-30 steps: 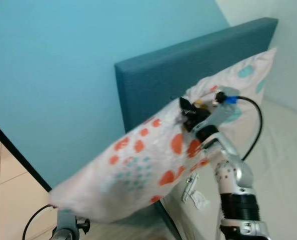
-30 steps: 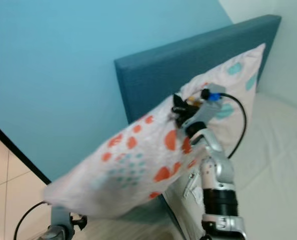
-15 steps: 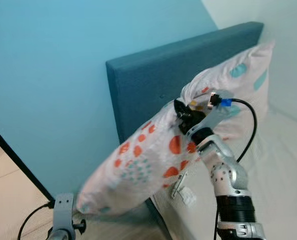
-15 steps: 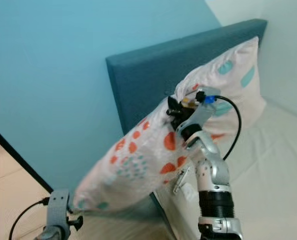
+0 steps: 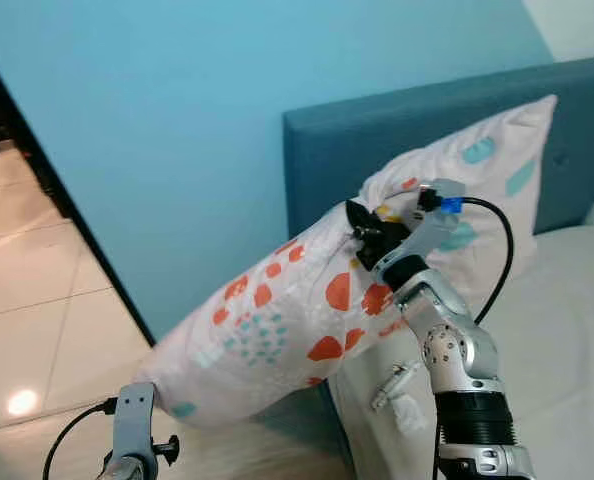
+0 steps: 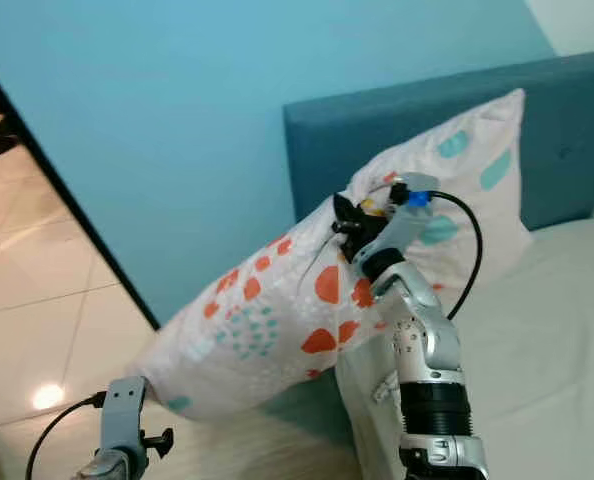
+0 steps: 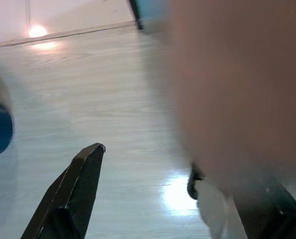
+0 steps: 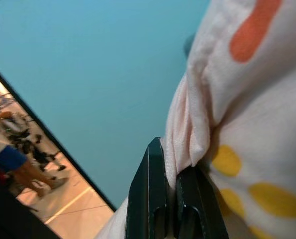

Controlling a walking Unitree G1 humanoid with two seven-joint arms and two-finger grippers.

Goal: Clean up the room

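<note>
Right gripper (image 5: 362, 228) is clamped on a bunched fold of the spotted pillow (image 5: 277, 325), holding it up in the air beside the blue headboard (image 5: 377, 135). Pillow's long axis slopes down from that pinch toward the robot's left, low end just above the left gripper (image 7: 143, 174), whose fingers stand wide apart over the wooden floor (image 7: 88, 104), holding nothing. Mattress (image 5: 567, 330) lies to the right of the held pillow, so the carry probably goes that way.

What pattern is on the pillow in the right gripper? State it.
The pillow is white with orange, teal and yellow blotches; clearest in the left eye view.
</note>
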